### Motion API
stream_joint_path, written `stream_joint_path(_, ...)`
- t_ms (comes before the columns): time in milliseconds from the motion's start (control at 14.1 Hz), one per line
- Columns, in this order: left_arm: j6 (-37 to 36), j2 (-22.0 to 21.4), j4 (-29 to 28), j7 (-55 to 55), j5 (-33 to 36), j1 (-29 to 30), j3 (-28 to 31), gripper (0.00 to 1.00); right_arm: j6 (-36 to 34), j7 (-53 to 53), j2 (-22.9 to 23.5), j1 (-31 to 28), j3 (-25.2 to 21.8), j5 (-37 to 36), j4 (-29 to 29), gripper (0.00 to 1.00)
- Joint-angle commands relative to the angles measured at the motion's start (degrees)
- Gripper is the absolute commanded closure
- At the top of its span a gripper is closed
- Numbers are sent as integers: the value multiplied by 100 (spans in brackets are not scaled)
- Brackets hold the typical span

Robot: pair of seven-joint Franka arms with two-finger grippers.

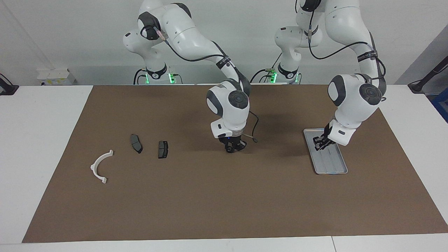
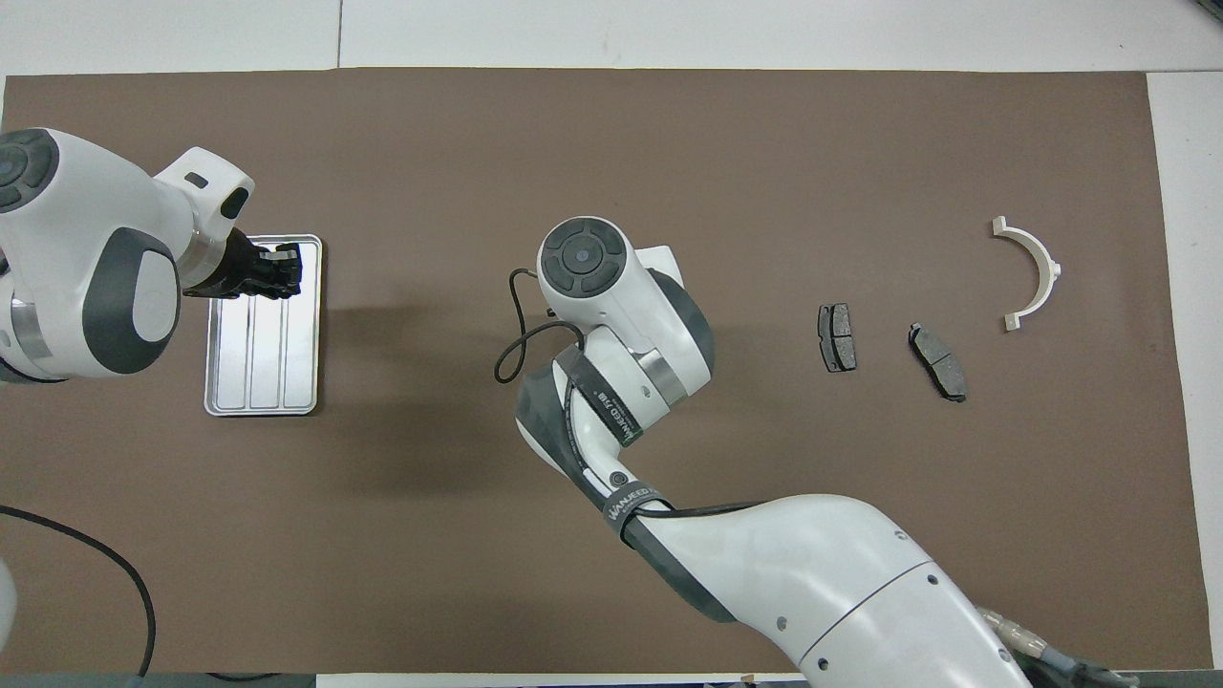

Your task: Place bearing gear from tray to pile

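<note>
A small dark round bearing gear (image 1: 229, 149) sits between the fingertips of my right gripper (image 1: 231, 148), which is shut on it just over the middle of the brown mat. The overhead view hides both under the right wrist (image 2: 585, 260). My left gripper (image 1: 319, 145) hangs shut on a small dark part over the end of the silver tray (image 1: 330, 165) nearer the robots; overhead the left gripper (image 2: 283, 270) covers that end of the tray (image 2: 263, 377). The pile lies toward the right arm's end: a white bracket (image 1: 92, 167) and two brake pads (image 1: 136, 143) (image 1: 162, 149).
A brown mat (image 1: 224, 203) covers most of the white table. Overhead, the bracket (image 2: 1049, 268) and the pads (image 2: 837, 337) (image 2: 937, 361) lie spread apart. A black cable (image 2: 506, 349) loops off the right wrist above the mat.
</note>
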Motion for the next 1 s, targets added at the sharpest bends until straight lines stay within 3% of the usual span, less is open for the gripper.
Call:
stream_joint_path(0,-79,-73,-3,-132,-104,-165,56,100,-202,-657,-229,-334,64,-18,62,89)
stream_joint_path(569,589,102,76,-3426,-77,-2343,73,100,-554,-3451,-633,-1520,29,-106,-43,90)
stream_joint_path(782,1143,698,198,-4359,-51,-3091,91,100,-440,-4567,-660,-2013,29,-281,-200,93)
stream_joint_path(924,1100,1120,829,-4614,-51,-3172,91,100,-239,-5165,-703,-2294,20,-316,-385,96)
